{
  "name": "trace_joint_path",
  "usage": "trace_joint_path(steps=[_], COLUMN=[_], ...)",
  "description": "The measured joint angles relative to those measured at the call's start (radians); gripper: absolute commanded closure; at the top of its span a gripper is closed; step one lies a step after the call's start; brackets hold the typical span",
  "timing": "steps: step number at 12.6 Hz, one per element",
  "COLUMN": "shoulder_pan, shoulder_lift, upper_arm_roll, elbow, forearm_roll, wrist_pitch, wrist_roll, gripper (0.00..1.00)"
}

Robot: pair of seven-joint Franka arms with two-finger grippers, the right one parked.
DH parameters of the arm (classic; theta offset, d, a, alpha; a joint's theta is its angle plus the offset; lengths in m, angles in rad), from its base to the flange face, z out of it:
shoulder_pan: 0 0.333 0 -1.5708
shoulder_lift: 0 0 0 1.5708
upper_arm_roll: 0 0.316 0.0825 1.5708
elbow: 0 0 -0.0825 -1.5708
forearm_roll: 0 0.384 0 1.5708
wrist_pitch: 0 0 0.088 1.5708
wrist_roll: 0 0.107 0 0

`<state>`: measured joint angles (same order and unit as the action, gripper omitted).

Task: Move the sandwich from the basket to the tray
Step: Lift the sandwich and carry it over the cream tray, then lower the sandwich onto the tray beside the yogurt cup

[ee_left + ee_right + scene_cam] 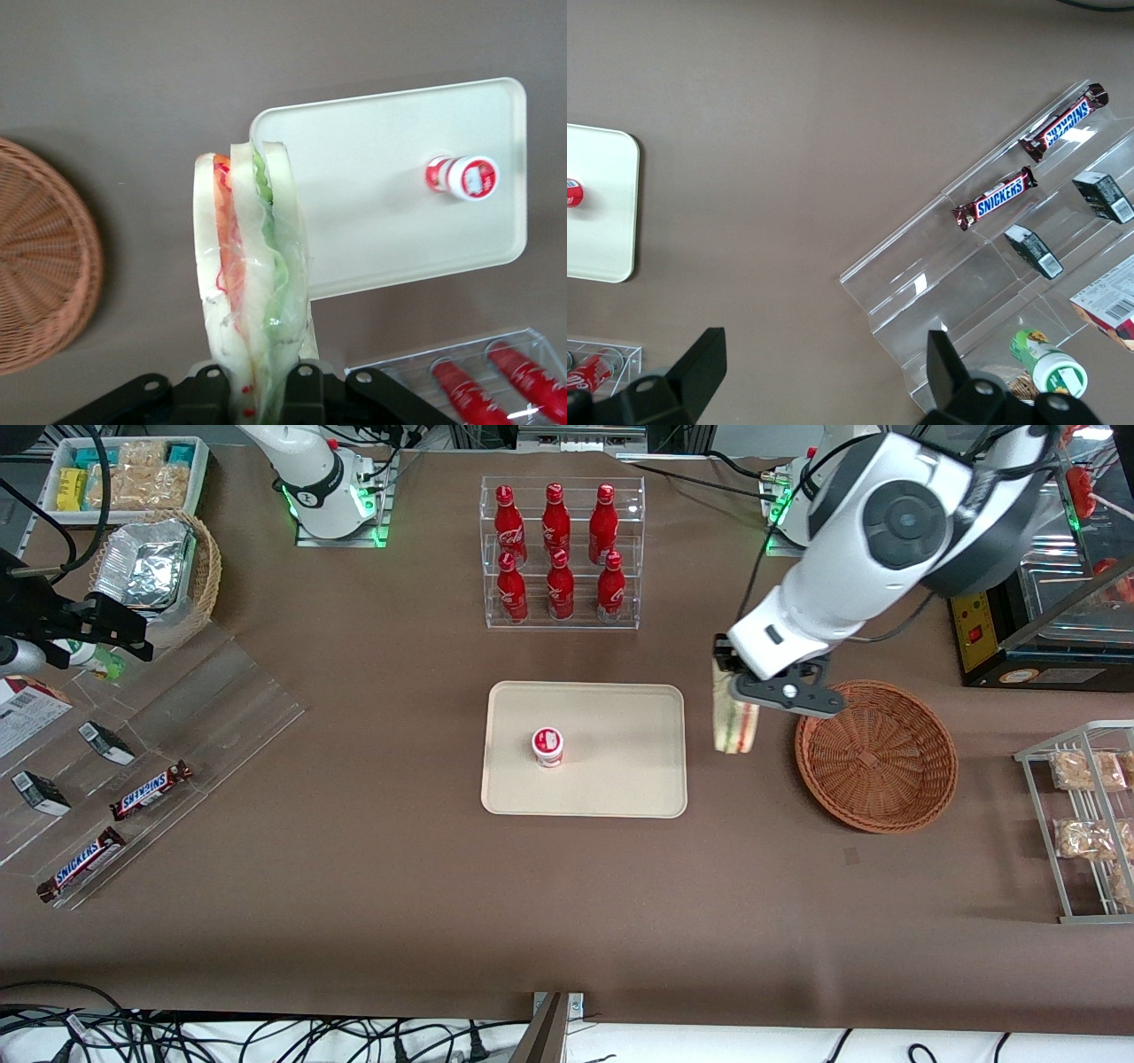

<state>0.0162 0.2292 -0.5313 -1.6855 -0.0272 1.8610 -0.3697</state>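
**Clear-wrapped sandwich aloft, between basket and tray**

White bread with red, green and pale layers, wrapped in clear film: the triangular wedge sandwich hanging point-down from the left arm's black two-finger gripper, fingers clamped on its upper end. Out of the round, shallow, reddish-brown woven wicker basket, now bare of contents. Held above bare brown table covering, in the gap between the basket and the flat rectangular cream-beige tray with rounded corners. By the wrist view, hanging over the table just beside the tray's corner, possibly lapping its edge.

Step in hand, as judged: carrying, with pickup done and setting-down not yet begun. Next move likely a sideways travel toward the parked arm's end of the table until over the tray, then a descent and a release.

Edges and room:
- Low tray rim just beside the sandwich's lower tip; worth keeping height until past it.
- Small white cup with a red-and-white lid standing near the tray's middle; open tray surface between cup and the rim nearest the sandwich, seemingly enough for the wedge.
- Clear acrylic rack of red bottles farther from the front camera than the tray, well apart from the travel line.
- Basket rim close beside the gripper, on the side away from the tray.
- Wedge likely to tip flat on release.
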Motion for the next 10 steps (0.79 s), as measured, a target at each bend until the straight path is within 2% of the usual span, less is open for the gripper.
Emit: trace_joint_path(steps=[6, 10], shoulder_pan=[-0.157, -0.201], shoulder_lift=[0.181, 0.298], upper_arm_roll=[-0.006, -0.006], elbow=[-0.024, -0.026], forearm_roll=[0.200, 0.317], wrist_pitch=[0.193, 0.273], wrist_roll=[-0.283, -0.358], gripper=[1.00, 1.00])
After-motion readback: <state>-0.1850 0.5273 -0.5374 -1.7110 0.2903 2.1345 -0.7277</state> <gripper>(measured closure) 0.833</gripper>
